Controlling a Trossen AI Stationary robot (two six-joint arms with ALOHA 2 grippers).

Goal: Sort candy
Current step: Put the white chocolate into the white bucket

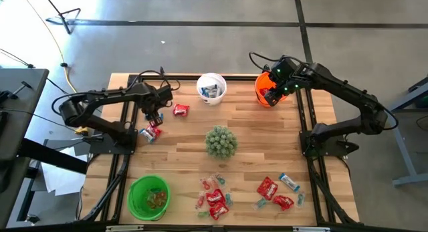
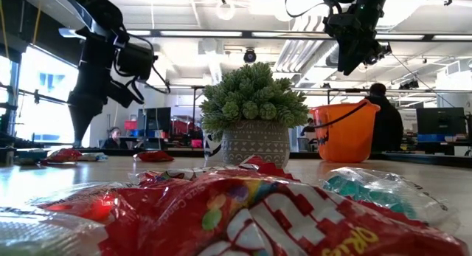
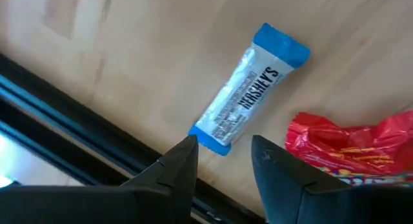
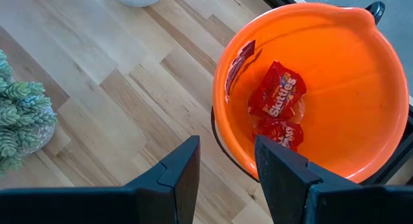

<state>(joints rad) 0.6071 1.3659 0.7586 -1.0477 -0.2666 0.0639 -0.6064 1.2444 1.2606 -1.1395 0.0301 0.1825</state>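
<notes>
Wood tabletop (image 1: pixel 254 142): your left gripper (image 3: pixel 222 161), fingers parted and empty, hangs over the blue-and-white bar (image 3: pixel 248 88) beside a red packet (image 3: pixel 352 146), which you could snag while the right gripper (image 4: pixel 226 166) waits, parted, above the orange bucket (image 4: pixel 361 75).

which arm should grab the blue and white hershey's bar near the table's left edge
Left. The left pincer hangs open right over the blue-and-white wrapped Hershey's bar, beside a shiny red candy packet. The right pincer is open over the orange plastic bucket across the table.
</notes>
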